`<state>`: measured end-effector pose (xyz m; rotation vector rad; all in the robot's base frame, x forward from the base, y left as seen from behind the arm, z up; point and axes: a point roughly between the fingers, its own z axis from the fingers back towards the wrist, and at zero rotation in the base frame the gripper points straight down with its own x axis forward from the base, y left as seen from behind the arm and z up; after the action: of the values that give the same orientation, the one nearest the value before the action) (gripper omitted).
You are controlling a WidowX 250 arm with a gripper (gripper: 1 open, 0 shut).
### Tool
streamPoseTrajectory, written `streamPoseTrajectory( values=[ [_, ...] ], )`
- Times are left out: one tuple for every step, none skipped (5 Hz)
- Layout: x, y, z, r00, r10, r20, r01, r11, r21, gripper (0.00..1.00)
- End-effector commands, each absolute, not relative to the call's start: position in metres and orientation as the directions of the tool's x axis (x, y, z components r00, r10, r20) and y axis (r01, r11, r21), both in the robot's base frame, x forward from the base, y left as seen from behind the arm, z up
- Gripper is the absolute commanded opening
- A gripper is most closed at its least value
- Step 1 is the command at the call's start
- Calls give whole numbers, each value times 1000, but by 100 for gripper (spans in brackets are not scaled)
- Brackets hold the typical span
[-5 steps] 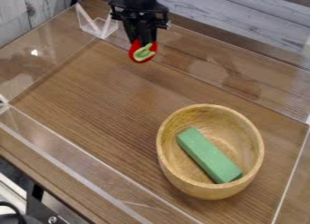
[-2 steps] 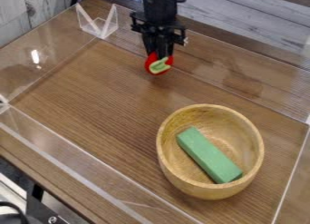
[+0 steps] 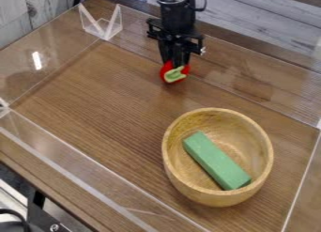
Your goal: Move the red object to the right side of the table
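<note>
At the far left corner of the table [image 3: 100, 100], a clear acrylic piece [image 3: 100, 22] stands upright, with bare wood running from it down the left side towards the near edge. Then open wood again, a wide stretch of it, and here at the far part of the table, between that clear piece and the right side, comes the black gripper [image 3: 175, 50], reaching in over the far edge and pointing down. Its jaws are clenched on the red strawberry [image 3: 175, 73], gripped from above, the light green leafy cap facing the camera; whether the fruit touches the wood, I cannot tell. Nearer and further right sits the round wooden bowl [image 3: 183, 177], close to the near right part of the table, a green block [image 3: 217, 161] lying slantwise inside it. Beyond the bowl, bare wood opens out to the far right, up to the edge there.
</note>
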<state>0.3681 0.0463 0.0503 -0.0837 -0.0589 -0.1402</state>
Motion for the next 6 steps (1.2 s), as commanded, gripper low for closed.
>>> streamPoseTrajectory(
  values=[
    [377, 40, 69, 978, -166, 128, 174, 983, -55, 0],
    [374, 33, 67, 974, -187, 125, 195, 979, -54, 0],
    [373, 25, 64, 971, -206, 120, 214, 975, -53, 0],
    [372, 18, 60, 968, -223, 115, 230, 972, -53, 0],
    [372, 13, 57, 965, -237, 108, 244, 968, -53, 0],
    [371, 9, 53, 963, -252, 98, 258, 965, -53, 0]
  ],
)
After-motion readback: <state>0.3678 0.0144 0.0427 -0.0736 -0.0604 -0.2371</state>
